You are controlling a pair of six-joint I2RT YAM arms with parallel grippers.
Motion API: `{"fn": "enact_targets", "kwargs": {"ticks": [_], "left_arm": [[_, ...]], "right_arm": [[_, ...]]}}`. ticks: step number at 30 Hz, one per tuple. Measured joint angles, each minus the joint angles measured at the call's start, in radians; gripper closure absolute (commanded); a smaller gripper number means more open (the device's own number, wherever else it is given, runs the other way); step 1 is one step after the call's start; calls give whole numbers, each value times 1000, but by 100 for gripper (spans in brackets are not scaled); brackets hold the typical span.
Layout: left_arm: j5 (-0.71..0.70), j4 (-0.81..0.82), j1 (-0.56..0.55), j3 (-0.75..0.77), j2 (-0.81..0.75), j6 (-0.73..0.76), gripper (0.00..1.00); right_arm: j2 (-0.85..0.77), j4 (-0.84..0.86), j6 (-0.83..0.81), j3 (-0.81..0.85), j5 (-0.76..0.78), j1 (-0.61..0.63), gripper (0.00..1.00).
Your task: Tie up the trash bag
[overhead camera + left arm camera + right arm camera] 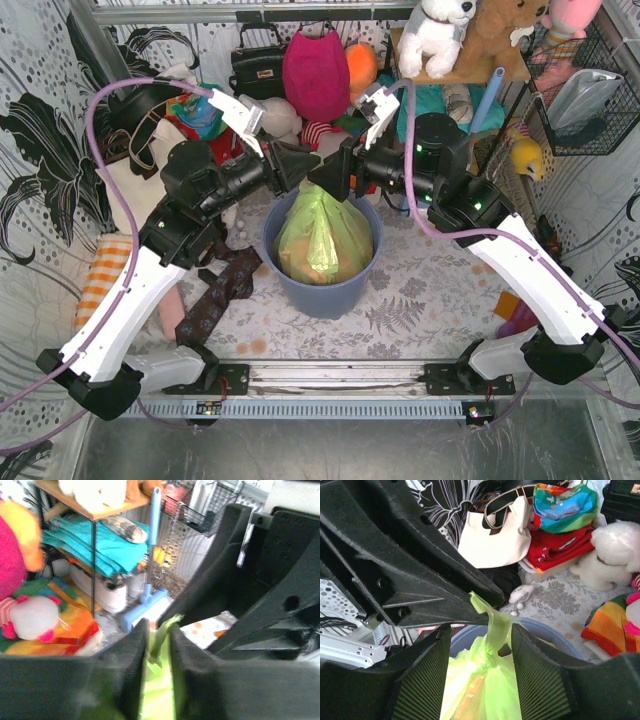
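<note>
Top external view: the trash bag [322,235] sits in a blue-grey bin [335,297] at the middle of the table [430,300], its lime-green plastic drawn up to a point above the rim, with something orange-brown showing through it. Both arms reach in from the near edge and meet right over that point, the left hand [300,165] and the right hand [332,175] tip to tip and partly overlapping.

From the left wrist, the left hand [159,630] has its two dark fingers [127,660] nearly together, with a narrow strip of the trash bag [159,685] standing loosely between them. The picture is blurred near the bottom.

From the right wrist, the right hand [481,632] stands open, its ribbed fingers [422,672] apart on either side of the bag's twisted neck. The trash bag [485,692] rises between them, and a thin green ear runs up to the tip of the left hand [420,580]. I cannot tell whether the fingers touch the plastic. The bin's rim [547,630] shows just behind.

Farther back on the left, a white tote bag [495,535] sits beside folded red cloth [560,547].
</note>
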Motion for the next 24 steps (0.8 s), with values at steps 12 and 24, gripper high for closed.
{"fn": "enact_targets", "kwargs": {"ticks": [12, 24], "left_arm": [[-52, -64, 4, 114, -11, 16, 41], [-96, -316, 4, 156, -117, -163, 42]], "right_arm": [[39, 65, 0, -13, -60, -29, 44], [157, 62, 4, 42, -116, -58, 46]]}}
